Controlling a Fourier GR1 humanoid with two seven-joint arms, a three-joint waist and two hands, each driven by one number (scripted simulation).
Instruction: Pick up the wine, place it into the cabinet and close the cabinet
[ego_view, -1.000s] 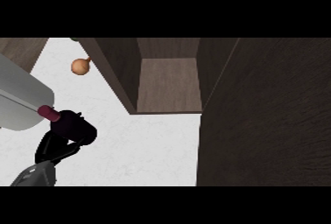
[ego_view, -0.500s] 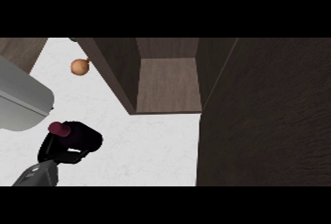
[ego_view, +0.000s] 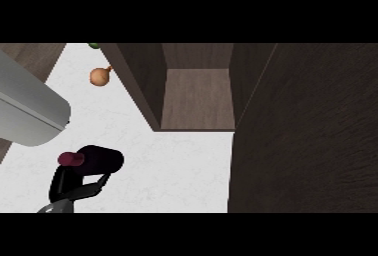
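The wine is a dark bottle, nearly black, with a round dark red top. It lies tipped over on its side in the air, with the red top pointing to the left. It is low on the left of the view, above the white desk, and well apart from the cabinet.

One black hand comes up from the bottom edge, under the bottle. Its fingers are curled round the bottle's lower side and hold it up. This hand is on the left of the view, so it looks like the robot's left hand. The right hand does not show.

A big grey rounded thing fills the left edge, just above the bottle; it is hard to tell what it is.

The cabinet is brown wood and stands open at the top middle, with its floor in plain sight. A wide dark brown panel, likely its door, fills the right side.

A small orange-brown thing lies on the desk near the top left, just beside the cabinet's left wall. A small green bit peeks in above it.
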